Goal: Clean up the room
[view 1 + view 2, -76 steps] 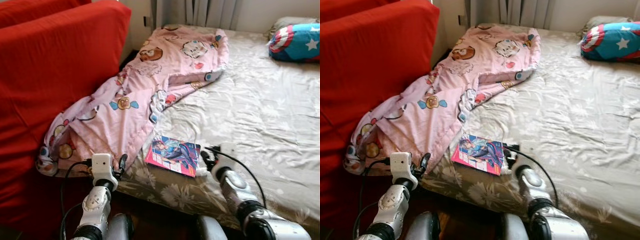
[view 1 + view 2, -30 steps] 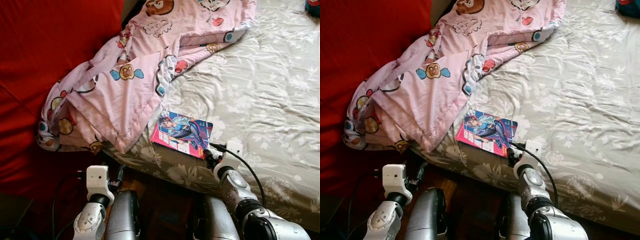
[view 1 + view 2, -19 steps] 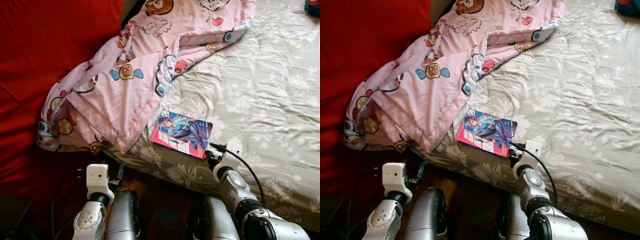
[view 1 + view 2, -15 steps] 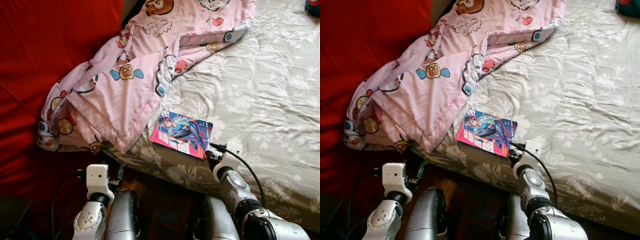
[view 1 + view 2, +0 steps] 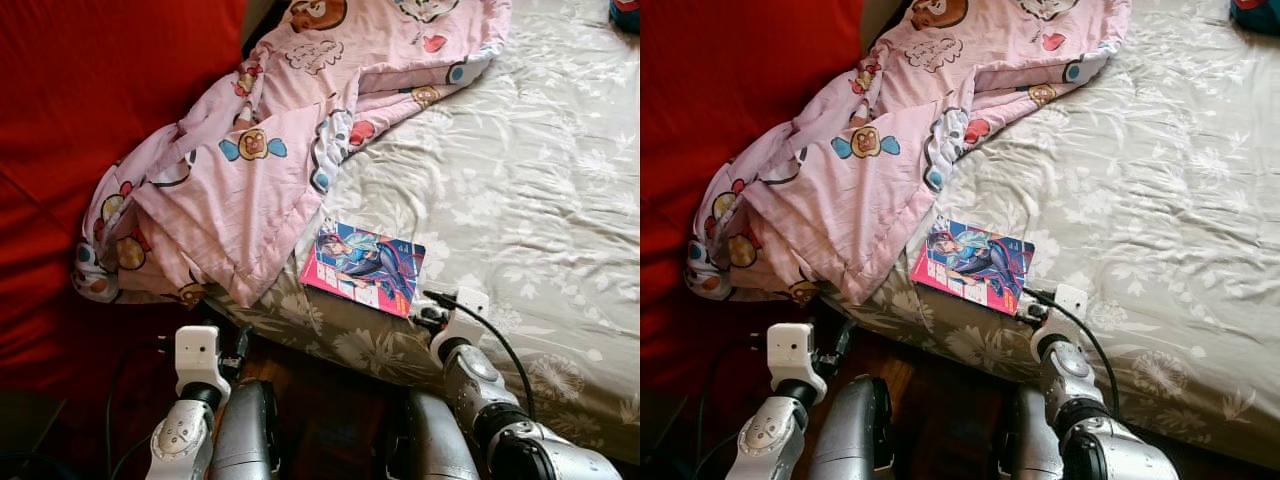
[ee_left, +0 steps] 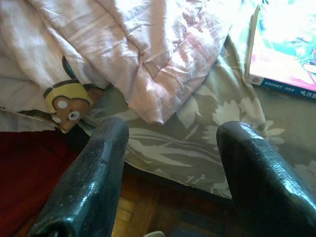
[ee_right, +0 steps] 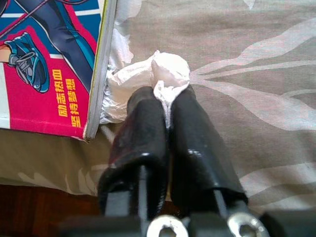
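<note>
Your left gripper [image 6: 170, 163] hangs with fingers spread below the bed's [image 5: 560, 180] near edge, by the pink cartoon blanket's [image 5: 250, 170] folded corner. The comic book [image 5: 363, 267] lies flat at that near edge, just right of the blanket. Your right gripper [image 7: 165, 106] pinches a crumpled white tissue [image 7: 148, 79] touching the book's right side.

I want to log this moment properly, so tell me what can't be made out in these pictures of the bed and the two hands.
- Crumpled white tissue: right wrist view, the right hand shut on it covers its lower part.
- Colourful comic book: right wrist view, cover cut by the frame edge.
- Pink cartoon-print blanket: eye views, far end cut off; its folds hide what lies underneath.
- Blue pillow: eye views, only a corner in frame.
- Left hand, open: left wrist view, lower part of the fingers cut off.
</note>
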